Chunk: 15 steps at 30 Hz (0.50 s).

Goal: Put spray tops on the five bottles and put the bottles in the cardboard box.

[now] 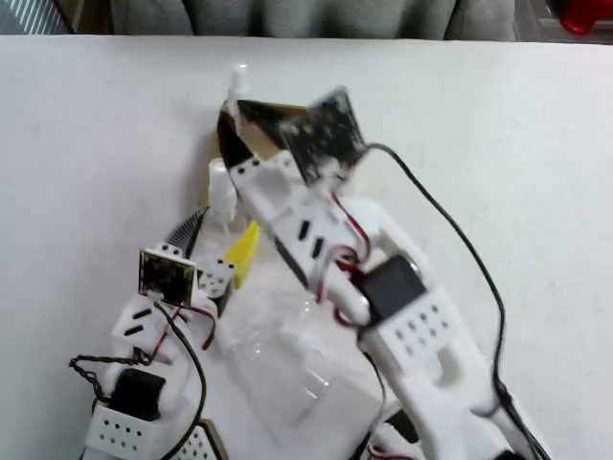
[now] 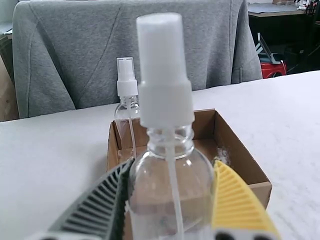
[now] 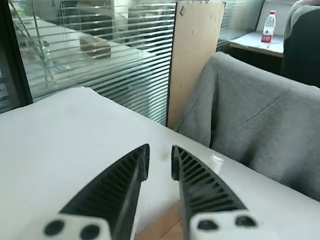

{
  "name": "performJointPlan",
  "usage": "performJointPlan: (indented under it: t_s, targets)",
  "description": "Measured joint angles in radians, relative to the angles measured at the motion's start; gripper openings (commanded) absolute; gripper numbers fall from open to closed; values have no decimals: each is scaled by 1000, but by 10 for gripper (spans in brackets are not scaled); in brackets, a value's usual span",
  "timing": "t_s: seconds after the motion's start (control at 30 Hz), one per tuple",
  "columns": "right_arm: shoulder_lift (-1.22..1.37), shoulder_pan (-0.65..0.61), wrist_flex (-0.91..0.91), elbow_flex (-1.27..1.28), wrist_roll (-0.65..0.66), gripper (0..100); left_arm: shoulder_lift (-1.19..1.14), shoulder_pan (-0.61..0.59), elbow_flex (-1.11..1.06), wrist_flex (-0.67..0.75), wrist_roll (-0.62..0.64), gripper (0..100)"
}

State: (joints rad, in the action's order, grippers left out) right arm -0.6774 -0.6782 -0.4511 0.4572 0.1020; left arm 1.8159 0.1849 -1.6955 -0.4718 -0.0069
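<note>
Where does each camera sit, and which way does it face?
High view: fixed above the table, looking down on both arms.
Left wrist view: on the left arm, facing the cardboard box; left hand grips a bottle.
Right wrist view: on the right arm, facing a grey chair; right hand empty.
Shared: high and left wrist views both show the box and bottle.

A white table (image 1: 96, 144) carries a brown cardboard box (image 1: 268, 107), largely covered by the white right arm (image 1: 383, 287), which stretches from the near edge across the box. At the box's far corner a white spray top (image 1: 238, 77) sticks up. Just beside the box's near side, the left claw (image 1: 222, 222) has its grey ribbed finger (image 1: 189, 230) and yellow finger (image 1: 244, 251) on either side of a clear bottle with a white spray top (image 1: 222, 190). Crumpled clear plastic (image 1: 287, 364) lies between the arms. A black cable (image 1: 460, 240) trails over the table.
</note>
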Motion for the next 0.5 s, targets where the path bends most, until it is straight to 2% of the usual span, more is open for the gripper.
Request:
performJointPlan:
  t_s: [0.17, 0.5]
  targets:
    - [129, -3, -64, -37, 6, 16, 0, 0, 0, 0, 0, 22]
    - [153, 3, -414, -153, 9, 17, 0, 0, 0, 0, 0, 22]
